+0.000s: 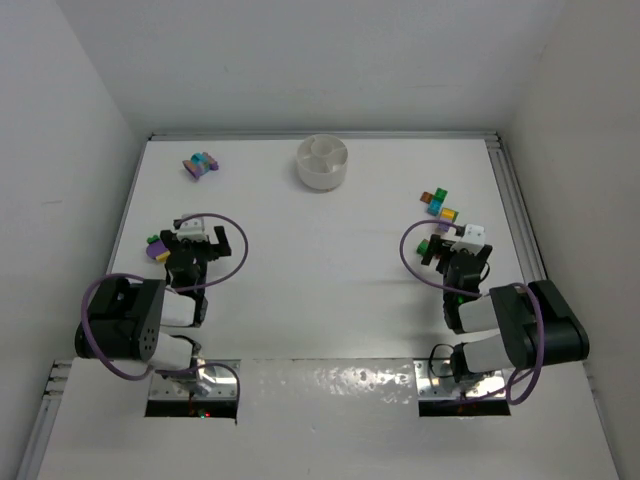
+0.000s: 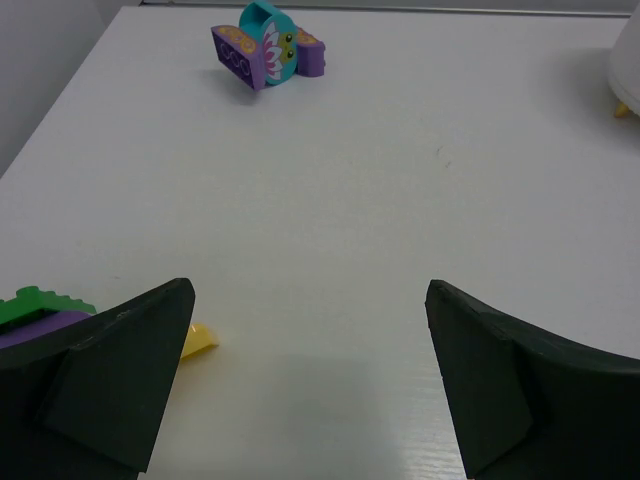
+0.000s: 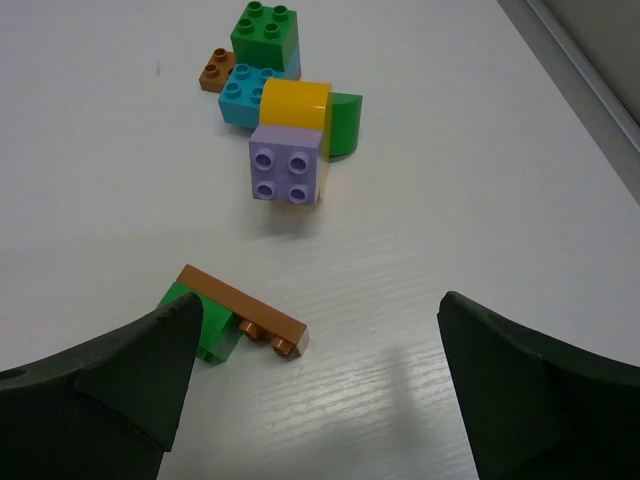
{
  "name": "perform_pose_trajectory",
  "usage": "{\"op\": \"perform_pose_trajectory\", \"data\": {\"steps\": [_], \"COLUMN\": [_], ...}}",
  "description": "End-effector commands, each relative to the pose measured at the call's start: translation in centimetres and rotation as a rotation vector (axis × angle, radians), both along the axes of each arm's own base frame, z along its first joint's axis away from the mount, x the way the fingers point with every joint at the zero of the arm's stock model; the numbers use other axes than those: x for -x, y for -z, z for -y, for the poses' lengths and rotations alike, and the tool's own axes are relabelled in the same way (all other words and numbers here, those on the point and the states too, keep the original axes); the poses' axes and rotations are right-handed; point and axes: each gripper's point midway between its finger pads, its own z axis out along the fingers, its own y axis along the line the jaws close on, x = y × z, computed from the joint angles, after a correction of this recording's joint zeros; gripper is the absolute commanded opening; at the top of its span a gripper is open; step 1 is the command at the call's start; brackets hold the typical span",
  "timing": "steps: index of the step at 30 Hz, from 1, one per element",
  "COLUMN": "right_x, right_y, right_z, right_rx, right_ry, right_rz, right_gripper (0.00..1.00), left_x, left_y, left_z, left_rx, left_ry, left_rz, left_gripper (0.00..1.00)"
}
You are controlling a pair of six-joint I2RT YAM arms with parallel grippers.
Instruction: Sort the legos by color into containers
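White dish (image 1: 322,162) at far centre of the bench (image 1: 320,300) — legos (image 1: 439,203) loose, well apart from it.
Left hand (image 2: 308,290) and right hand (image 3: 320,300) both stand wide open, gripping nothing. A purple-and-teal cluster (image 2: 268,55) sits at far left; green, purple and yellow pieces (image 2: 40,305) lie just beside the left hand's finger; a green, teal, yellow and lilac cluster (image 3: 280,100) lies ahead of the right hand — an orange plate (image 3: 243,305) rests tilted on a green piece nearer.
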Motion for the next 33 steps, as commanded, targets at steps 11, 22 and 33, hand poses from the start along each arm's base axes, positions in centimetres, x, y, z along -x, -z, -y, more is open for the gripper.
{"op": "perform_pose_trajectory", "data": {"steps": [11,22,33], "right_x": [-2.4,-3.6,-5.2], "right_y": [-8.4,-11.7,-5.5], "right_z": [-4.5,-4.7,-3.4], "right_rx": [0.069,0.159,0.249], "right_ry": [-0.325,-0.409,-0.435], "right_rz": [-0.219,-0.407,-0.611], "right_gripper": [0.99,0.87,0.52], "left_x": [-2.7,-9.8,-5.4], "left_y": [-2.2,-23.7,-16.4], "left_z": [4.5,4.4,7.0], "left_rx": [-0.098,-0.402,-0.307], "left_ry": [0.320,0.381,0.558], "left_rz": [-0.118,0.050,-0.181], "left_gripper": [1.00,1.00,1.00]}}
